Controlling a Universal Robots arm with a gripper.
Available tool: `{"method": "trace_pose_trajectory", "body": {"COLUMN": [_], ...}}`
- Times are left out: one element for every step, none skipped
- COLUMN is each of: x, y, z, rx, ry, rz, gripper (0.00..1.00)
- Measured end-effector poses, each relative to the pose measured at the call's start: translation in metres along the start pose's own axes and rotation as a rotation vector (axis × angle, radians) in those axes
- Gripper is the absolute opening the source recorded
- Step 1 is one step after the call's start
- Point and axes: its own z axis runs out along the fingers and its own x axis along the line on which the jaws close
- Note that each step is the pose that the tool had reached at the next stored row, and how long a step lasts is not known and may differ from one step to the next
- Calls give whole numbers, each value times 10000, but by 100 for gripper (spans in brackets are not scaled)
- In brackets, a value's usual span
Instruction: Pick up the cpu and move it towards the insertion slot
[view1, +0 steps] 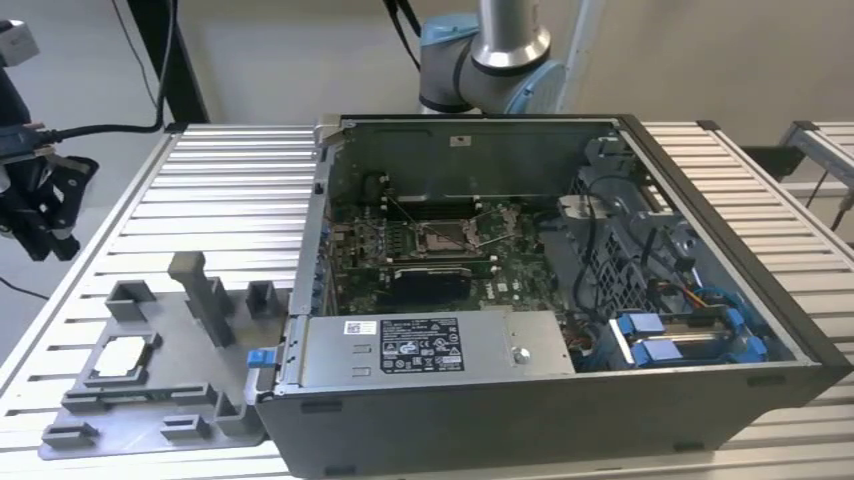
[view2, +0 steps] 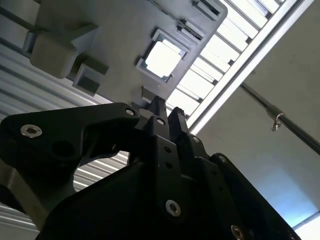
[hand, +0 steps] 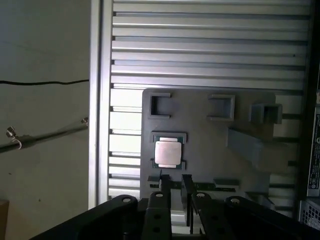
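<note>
Pick not yet made: cpu (hand: 167, 152) is seated in the grey tray (view1: 180, 375), exterior view's left of the case (view1: 534, 425); jaws are held clear, narrowly parted, empty; insertion slot (view1: 445, 237) unreached.

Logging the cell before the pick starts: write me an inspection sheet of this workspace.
Surface: slatted metal table, carrying the tray and the case.
Job's things: cpu lies flat in its seat on the grey tray; insertion slot sits on the green board inside the open computer case.
Clutter: grey blocks standing on the tray.
Grippers: gripper near the tray's edge, apart from the cpu, carrying nothing.
Cables: black cable at the exterior view's left; wires inside the case.
Surroundings: pale wall; arm's base behind the case; second slatted table at the exterior view's right.
</note>
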Motion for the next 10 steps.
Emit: {"method": "trace_pose_trajectory", "body": {"x": [0, 0, 0, 0, 0, 0, 0, 0, 0, 0], "y": [0, 0, 0, 0, 0, 0, 0, 0, 0, 0], "z": [1, 1, 1, 0, 0, 1, 1, 1, 1, 2], "rx": [-1, 0, 0, 0, 0, 0, 0, 0, 0, -1], "ry": [0, 0, 0, 1, 1, 1, 0, 0, 1, 0], "rz": [0, 0, 0, 0, 0, 0, 0, 0, 0, 0], "gripper": [100, 100, 100, 100, 100, 100, 100, 100, 100, 100]}}
